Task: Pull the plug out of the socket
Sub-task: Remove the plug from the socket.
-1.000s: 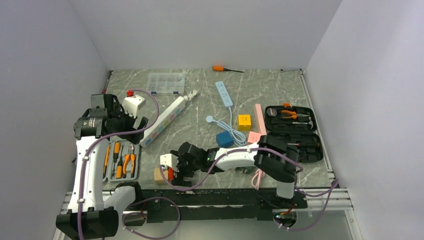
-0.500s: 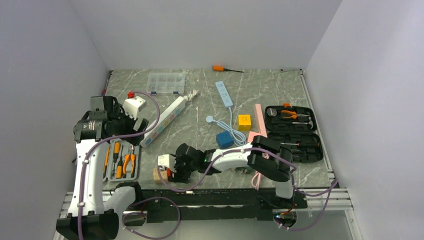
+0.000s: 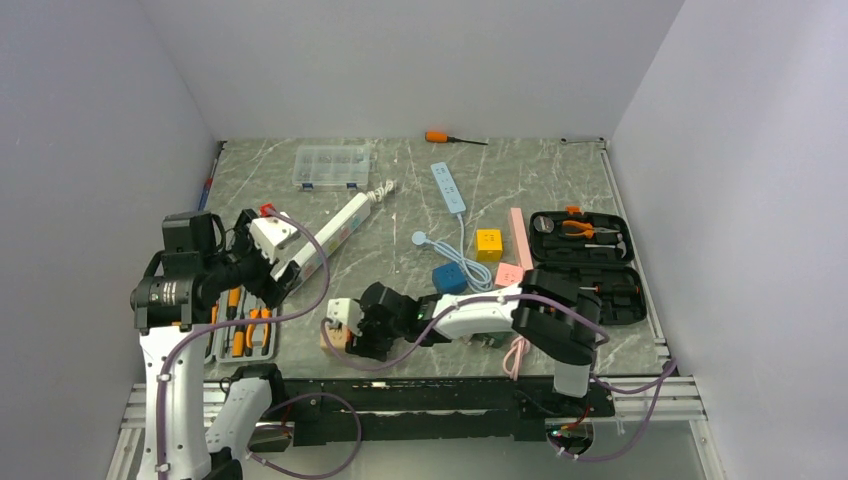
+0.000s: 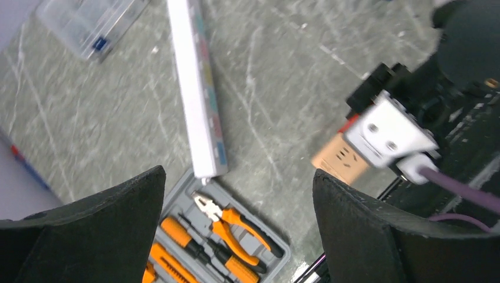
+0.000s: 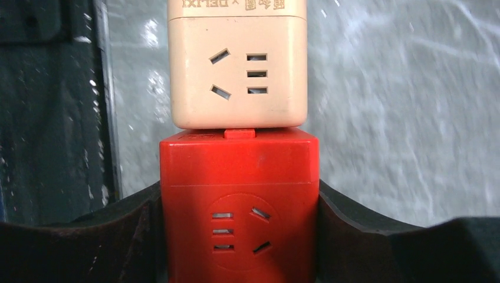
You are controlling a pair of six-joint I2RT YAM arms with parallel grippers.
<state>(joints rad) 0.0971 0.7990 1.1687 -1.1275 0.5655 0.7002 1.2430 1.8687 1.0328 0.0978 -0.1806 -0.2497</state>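
In the right wrist view a red plug block (image 5: 239,206) sits end to end with a beige socket cube (image 5: 237,71), and the two are joined. My right gripper (image 5: 239,242) is shut on the red block, a black finger pressed against each side. From above, the right gripper (image 3: 352,330) lies low near the table's front edge with the beige cube (image 3: 327,341) at its tip. My left gripper (image 3: 268,272) hovers to the left, wide open and holding nothing. Its wrist view looks down on the beige cube (image 4: 339,162) and the red block (image 4: 349,124).
A grey tray of orange-handled tools (image 4: 277,244) lies under the left gripper, with a long white power strip (image 3: 335,230) beside it. Further back are a clear organiser box (image 3: 332,165), a blue cube (image 3: 450,278), a yellow cube (image 3: 488,243) and a black tool case (image 3: 585,265).
My right gripper has closed from open onto the red block. The left arm has risen a little and turned, over the tool tray.
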